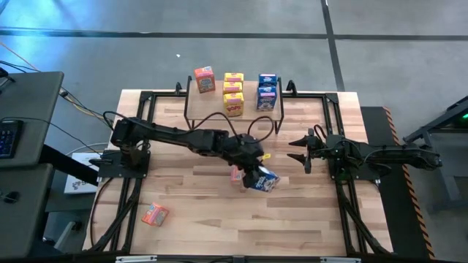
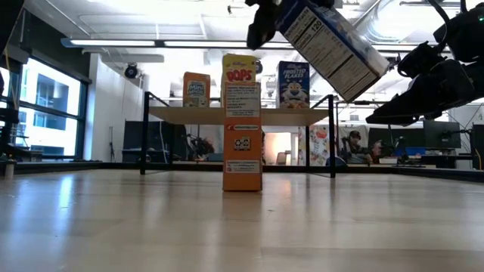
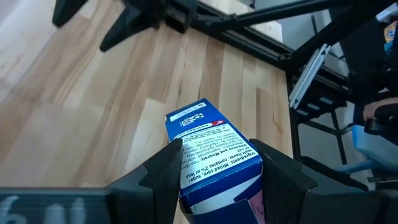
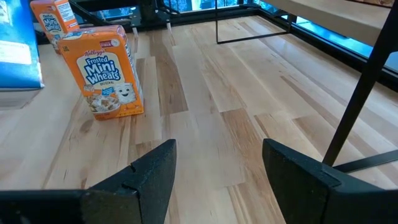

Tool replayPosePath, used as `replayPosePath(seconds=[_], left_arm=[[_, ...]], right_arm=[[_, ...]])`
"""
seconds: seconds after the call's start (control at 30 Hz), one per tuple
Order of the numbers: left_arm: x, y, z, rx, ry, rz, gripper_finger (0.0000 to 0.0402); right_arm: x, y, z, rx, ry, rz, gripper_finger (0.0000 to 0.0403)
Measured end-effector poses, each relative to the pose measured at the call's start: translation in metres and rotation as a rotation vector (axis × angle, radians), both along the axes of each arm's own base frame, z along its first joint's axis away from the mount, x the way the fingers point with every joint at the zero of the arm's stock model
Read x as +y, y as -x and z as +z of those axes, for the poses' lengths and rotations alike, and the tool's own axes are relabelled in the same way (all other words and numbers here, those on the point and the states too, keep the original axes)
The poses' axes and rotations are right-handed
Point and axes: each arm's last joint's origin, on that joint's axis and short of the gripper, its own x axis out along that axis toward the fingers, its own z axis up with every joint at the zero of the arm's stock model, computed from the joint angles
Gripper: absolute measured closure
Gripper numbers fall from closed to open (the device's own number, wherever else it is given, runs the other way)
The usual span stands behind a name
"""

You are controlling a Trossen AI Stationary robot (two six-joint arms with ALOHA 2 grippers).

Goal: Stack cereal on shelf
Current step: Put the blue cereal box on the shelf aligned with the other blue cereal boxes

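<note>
The left claw (image 1: 257, 174) is clenched on a blue cereal box (image 3: 214, 152), lifted clear of the surface (image 1: 219, 226); in the left wrist view both fingers (image 3: 165, 171) press the box's wide faces.

Risk, as I judge it: the box hangs tilted, w/ most of its length sticking out past the fingers, so it can pivot or slip if the arm swings fast. Directly under and just beside the claw stands an orange Mini-Wheats box (image 4: 106, 71); a low pass could knock it over. Farther on, the shelf (image 1: 191, 111) already carries boxes: an orange one (image 1: 205, 79), yellow ones (image 1: 233, 93) and blue ones (image 1: 268, 91). A tilted arrival can push these off or catch the shelf edge.

Orientation: the long axis of the held box runs diagonal, not upright. In the low view its upper end is in the claw and its free end points down and away to the side. It needs levelling before it is placed.

The right claw (image 1: 304, 150) waits released, beside the left one, holding nothing. One more orange box (image 1: 155, 214) stands upright, well apart from both claws, on the side away from the shelf.
</note>
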Motion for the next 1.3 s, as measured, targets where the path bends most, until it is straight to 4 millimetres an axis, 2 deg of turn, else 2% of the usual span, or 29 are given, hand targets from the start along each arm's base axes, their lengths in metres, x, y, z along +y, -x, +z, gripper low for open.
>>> replayPosePath(seconds=[0.4,0.83,1.1,1.3], left_arm=[[0.020,-0.003,0.002,-0.046,-0.071,-0.018,0.0236],[0.044,-0.003,0.002,-0.047,-0.107,-0.042,0.0236],[0.052,-0.002,-0.001,-0.027,-0.161,-0.067,0.0236],[0.052,-0.002,-0.001,-0.030,-0.187,-0.088,0.0236]], right_arm=[[0.000,-0.001,0.003,-0.031,-0.087,-0.024,0.0171],[0.000,-0.001,0.004,-0.034,-0.084,-0.022,0.0171],[0.003,-0.004,0.021,-0.206,-0.095,0.086,0.0171],[0.003,-0.005,0.033,-0.273,-0.080,0.099,0.0171]])
